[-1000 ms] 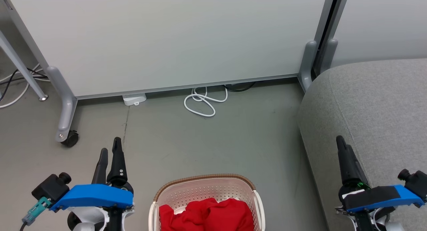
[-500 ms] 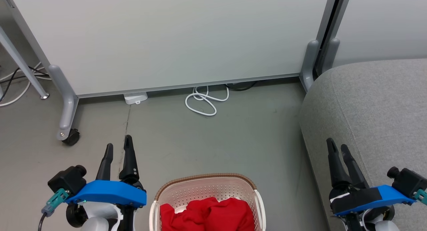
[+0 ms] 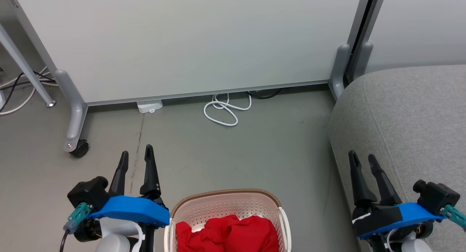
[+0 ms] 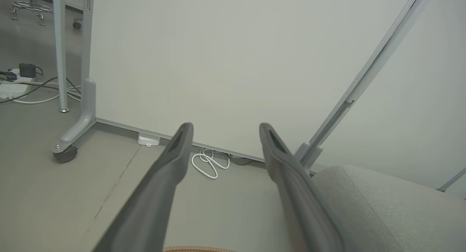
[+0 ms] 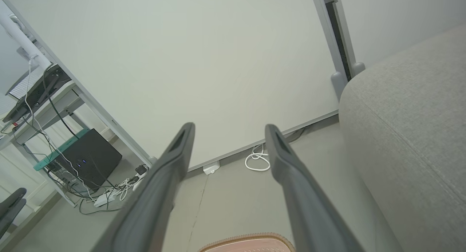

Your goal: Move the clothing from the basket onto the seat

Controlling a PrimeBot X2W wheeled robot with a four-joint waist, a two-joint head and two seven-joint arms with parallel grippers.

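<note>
One laundry basket [image 3: 225,191], rounded end away from us, holds one red clothing [image 3: 227,234] heap; our left gripper [image 3: 136,150] and right gripper [image 3: 361,154] gape.

Even soft light, perhaps slight wide-angle distortion

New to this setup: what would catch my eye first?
The bright red fabric clothing heaped in the oval cream-white perforated plastic basket at bottom centre stands out most. The large grey upholstered seat sits at right; the open left tool and right tool flank the basket.
</note>
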